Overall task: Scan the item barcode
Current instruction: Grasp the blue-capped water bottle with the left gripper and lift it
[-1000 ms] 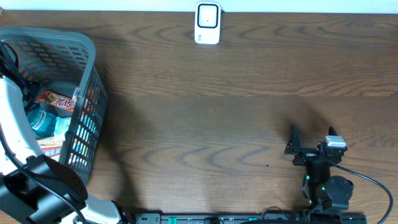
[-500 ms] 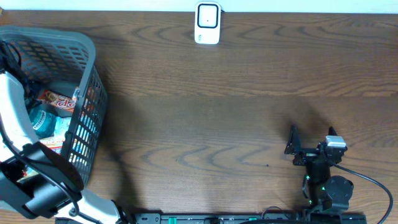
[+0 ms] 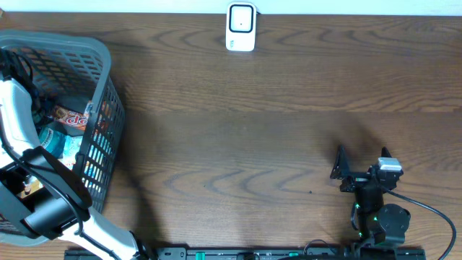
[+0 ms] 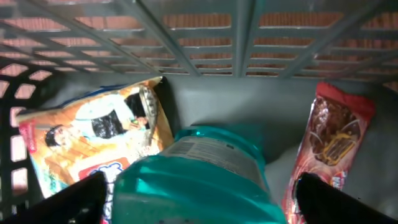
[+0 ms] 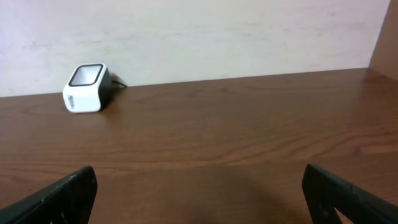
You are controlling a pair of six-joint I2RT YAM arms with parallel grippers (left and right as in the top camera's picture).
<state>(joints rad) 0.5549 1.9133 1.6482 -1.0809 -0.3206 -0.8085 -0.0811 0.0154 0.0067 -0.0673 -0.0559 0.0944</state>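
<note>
Basket (image 3: pixel 101 68) of grey mesh stands at the left edge of the table (image 3: pixel 238 123) in the overhead view; left arm (image 3: pixel 18 123), white, reaches down into it from the near side; beside the arm, inside the basket, lie a teal bottle (image 3: pixel 52 141) and, just beyond it, a red wrapper (image 3: pixel 72 118); the scanner (image 3: pixel 240 27), white with a dark face, sits at the far edge near the middle, well apart from the basket; the right arm (image 3: pixel 379 217) rests folded at the near right, its right gripper (image 3: pixel 361 173) low over bare wood and well apart from both basket and scanner.

Left wrist view looks down into the basket; the left gripper (image 4: pixel 199 190) has its jaws spread wide, one dark fingertip in each lower corner; the bottle lies between them, its label up, not clamped, and I cannot tell whether either finger touches it; a snack bag (image 4: pixel 93 140) in orange and white lies to the left of the bottle, against the mesh wall; a bar (image 4: pixel 329 146) in a red-brown wrapper leans at the right.

Right wrist view faces the far wall (image 5: pixel 217 31); the jaws stand fully apart and hold nothing, with only table between them; the scanner stands far left against the wall, a cable (image 5: pixel 118 83) trailing behind it.
</note>
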